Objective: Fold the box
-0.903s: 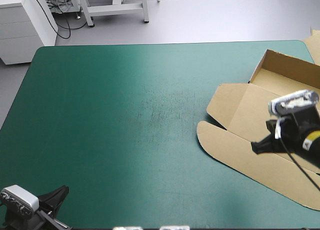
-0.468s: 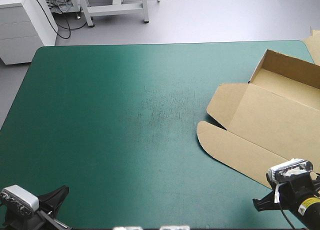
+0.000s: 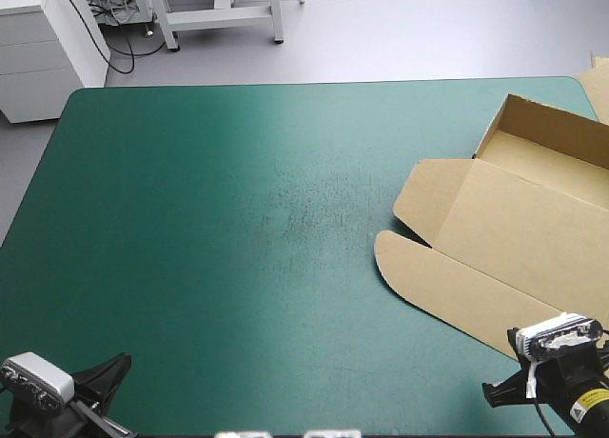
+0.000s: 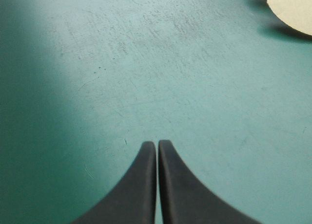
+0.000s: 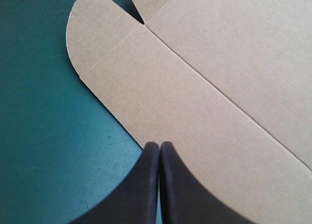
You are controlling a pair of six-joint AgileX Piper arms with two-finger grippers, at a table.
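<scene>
Two grippers show, and both have their broad black fin-shaped fingers pressed together into one pointed arch, with nothing between them.

The right gripper (image 5: 159, 147) is at the table's near right corner. Its tips hover just short of the near edge of the brown box of cut cardboard sheet (image 5: 195, 87), where the board's long flap meets the teal-green table cover (image 5: 39, 136). The tips do not touch the board.

Ahead of this gripper the long flap lies flat and ends in a rounded corner. A straight crease joins it to the wider panel beyond. In the high view the box fills the right side of the table. Its broad panel and two rounded flaps lie flat, and at its far right end the walls stand raised around a shallow open part.

The left gripper (image 4: 157, 147) is at the near left corner, over bare, lightly scuffed cover and well apart from the box. Only a rounded flap tip shows far ahead of it and off to one side.
</scene>
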